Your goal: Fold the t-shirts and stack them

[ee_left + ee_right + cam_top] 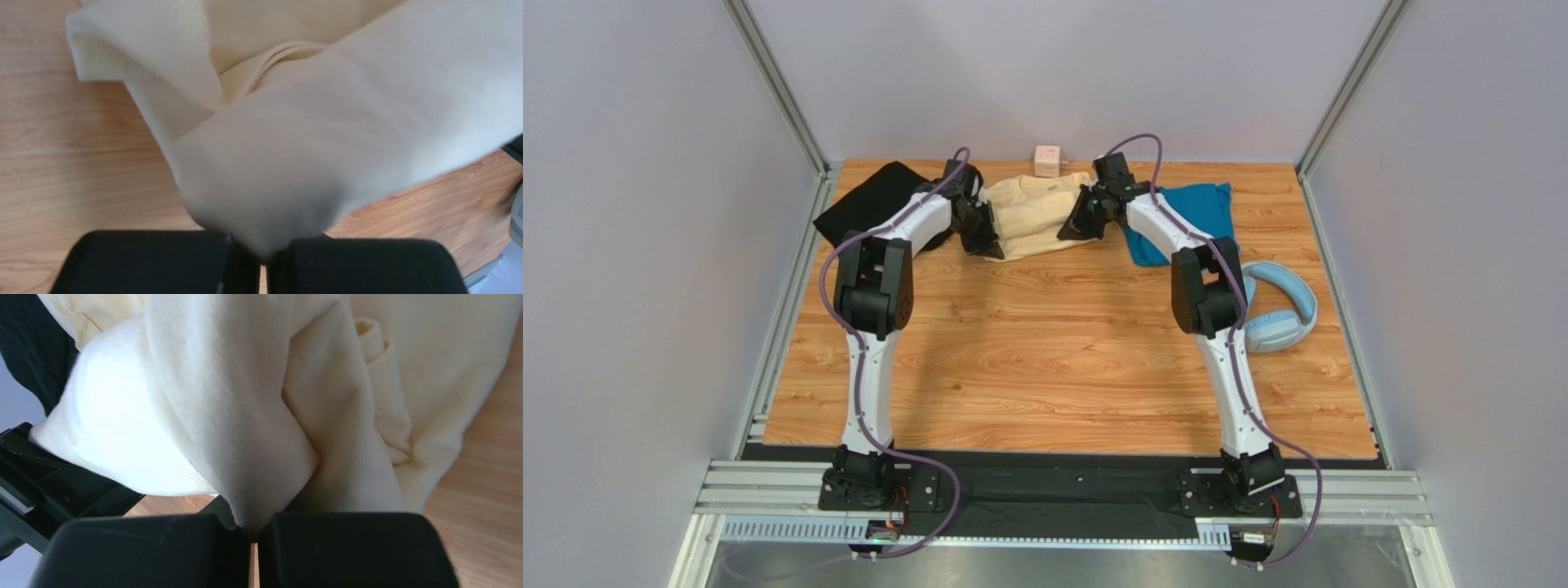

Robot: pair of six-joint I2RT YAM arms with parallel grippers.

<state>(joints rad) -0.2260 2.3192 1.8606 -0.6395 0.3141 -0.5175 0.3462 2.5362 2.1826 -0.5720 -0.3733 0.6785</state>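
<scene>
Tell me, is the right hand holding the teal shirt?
No, the right hand is pinched shut on a fold of the cream shirt.

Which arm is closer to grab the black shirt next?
Probably left. The left hand, shut on the pale cream-yellow cloth shirt, sits right beside the black cloth shirt. The right hand pinches the cream shirt's other side, nearer the teal blue cloth shirt.
</scene>
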